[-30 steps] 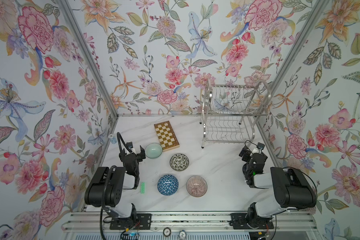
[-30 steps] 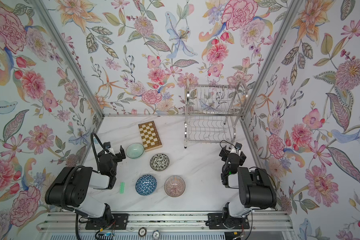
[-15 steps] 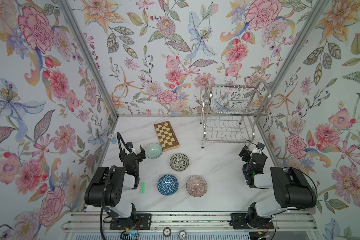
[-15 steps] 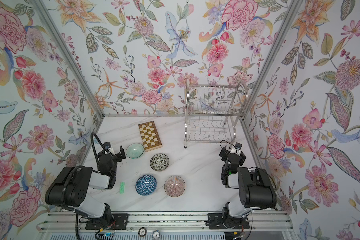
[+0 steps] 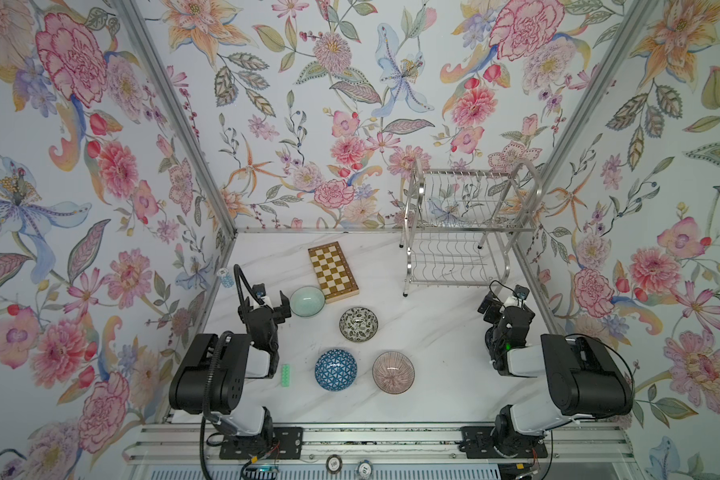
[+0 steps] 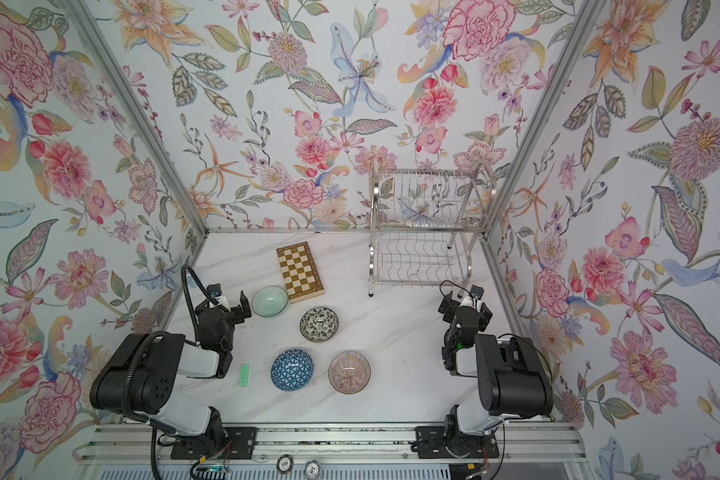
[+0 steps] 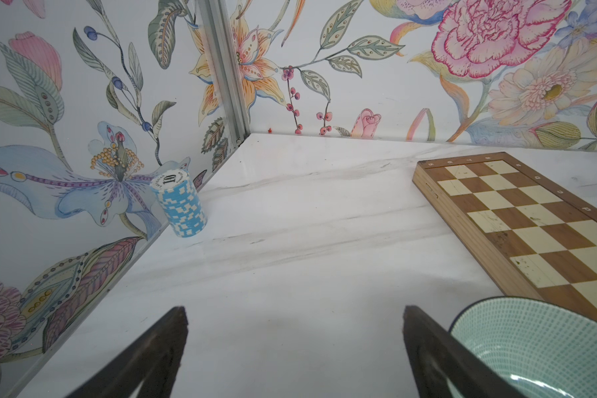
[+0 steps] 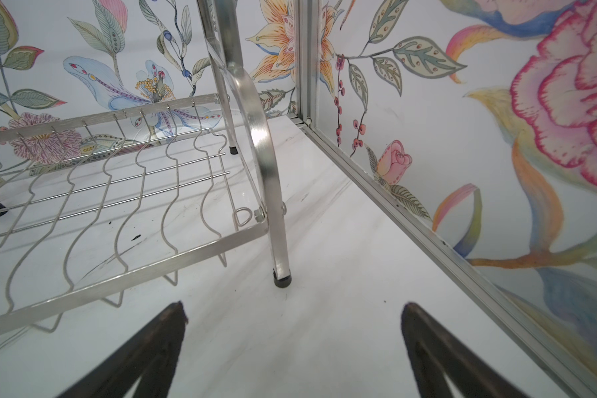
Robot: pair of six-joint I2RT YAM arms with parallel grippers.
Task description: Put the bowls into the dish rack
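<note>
Four bowls sit upright on the white marble table: a mint green bowl, a black-and-white floral bowl, a blue triangle-patterned bowl and a pinkish lined bowl. The steel two-tier dish rack stands empty at the back right. My left gripper is open and empty, just left of the mint bowl. My right gripper is open and empty in front of the rack's near right leg.
A brown-and-white chessboard lies behind the mint bowl. A stack of blue poker chips stands by the left wall. A small green block lies near the left arm's base. Floral walls enclose three sides.
</note>
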